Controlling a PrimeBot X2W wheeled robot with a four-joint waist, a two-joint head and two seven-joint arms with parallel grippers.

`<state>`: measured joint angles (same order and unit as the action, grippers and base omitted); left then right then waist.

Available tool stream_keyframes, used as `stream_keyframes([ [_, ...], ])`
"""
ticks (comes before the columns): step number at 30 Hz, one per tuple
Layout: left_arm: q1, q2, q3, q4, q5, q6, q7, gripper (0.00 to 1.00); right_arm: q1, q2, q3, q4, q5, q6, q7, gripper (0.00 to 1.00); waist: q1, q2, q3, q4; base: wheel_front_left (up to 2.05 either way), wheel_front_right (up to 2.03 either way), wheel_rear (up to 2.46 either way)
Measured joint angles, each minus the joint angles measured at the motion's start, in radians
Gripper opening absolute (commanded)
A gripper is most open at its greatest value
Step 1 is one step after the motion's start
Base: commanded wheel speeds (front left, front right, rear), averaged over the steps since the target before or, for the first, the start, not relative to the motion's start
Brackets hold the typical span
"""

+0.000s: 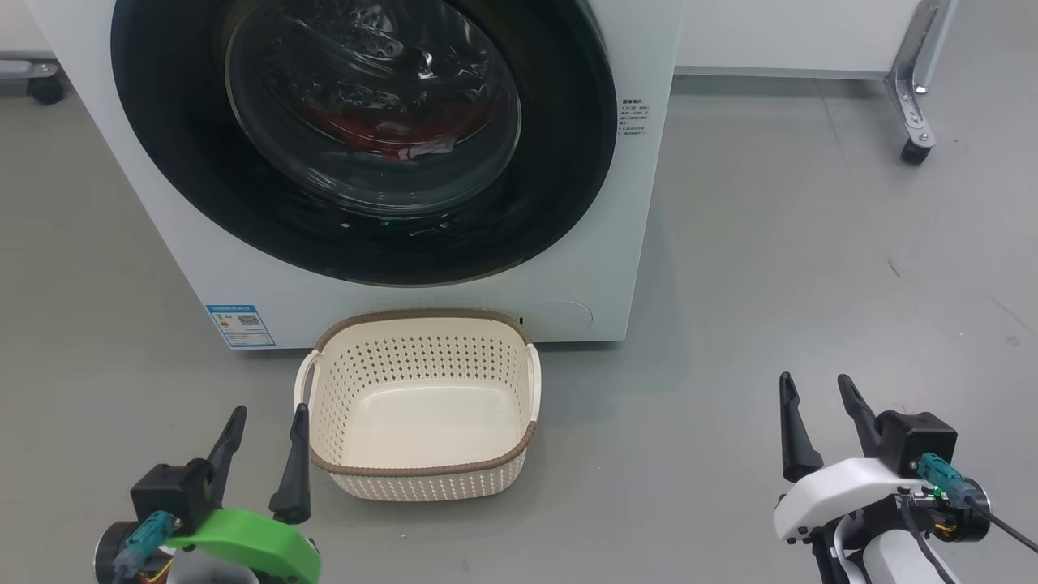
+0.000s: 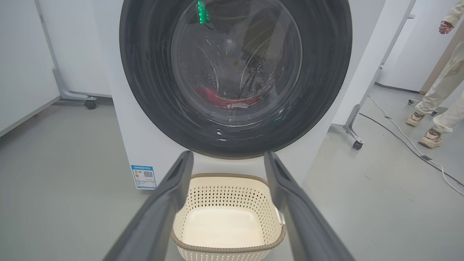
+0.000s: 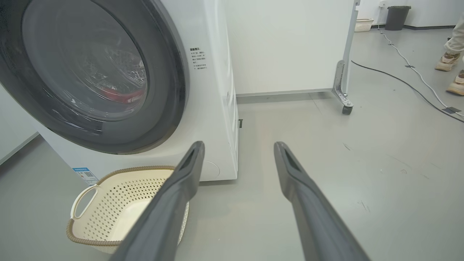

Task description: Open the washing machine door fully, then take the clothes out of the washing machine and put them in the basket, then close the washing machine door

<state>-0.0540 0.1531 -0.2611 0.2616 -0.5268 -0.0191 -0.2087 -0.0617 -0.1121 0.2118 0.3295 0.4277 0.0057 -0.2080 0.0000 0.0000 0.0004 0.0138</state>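
Our left pincer point(image 1: 269, 414) and right pincer point(image 1: 814, 381) hung spread and empty. The door point(image 1: 365, 138) stood shut on the red clothes point(image 1: 381, 130), with the basket point(image 1: 422, 316) on the floor just below. To open it well, we judged, catch its rim and swing wide above the basket.

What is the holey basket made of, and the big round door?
The basket looks like cream plastic: its holes sit in neat moulded rows. Its brown rim only looks woven. The washing machine door seems to be glossy black plastic around a clear glass window: it shines and shows the red clothes behind.
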Motion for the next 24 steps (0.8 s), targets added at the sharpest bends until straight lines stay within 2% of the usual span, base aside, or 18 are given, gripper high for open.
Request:
stream_keyframes([
  [12, -0.012, 0.004, -0.018, 0.019, 0.118, 0.015, -0.041, 1.0, -0.002, 0.001, 0.016, 0.007, -0.141, -0.012, -0.039, 1.0, 0.0, 0.0, 0.001, 0.002, 0.0, 0.0, 0.0],
  [24, -0.012, -0.007, -0.002, 0.043, 0.113, 0.033, -0.042, 1.0, -0.002, 0.017, -0.016, 0.011, -0.142, -0.019, -0.041, 1.0, 0.0, 0.0, 0.004, 0.001, 0.0, 0.0, 0.0],
])
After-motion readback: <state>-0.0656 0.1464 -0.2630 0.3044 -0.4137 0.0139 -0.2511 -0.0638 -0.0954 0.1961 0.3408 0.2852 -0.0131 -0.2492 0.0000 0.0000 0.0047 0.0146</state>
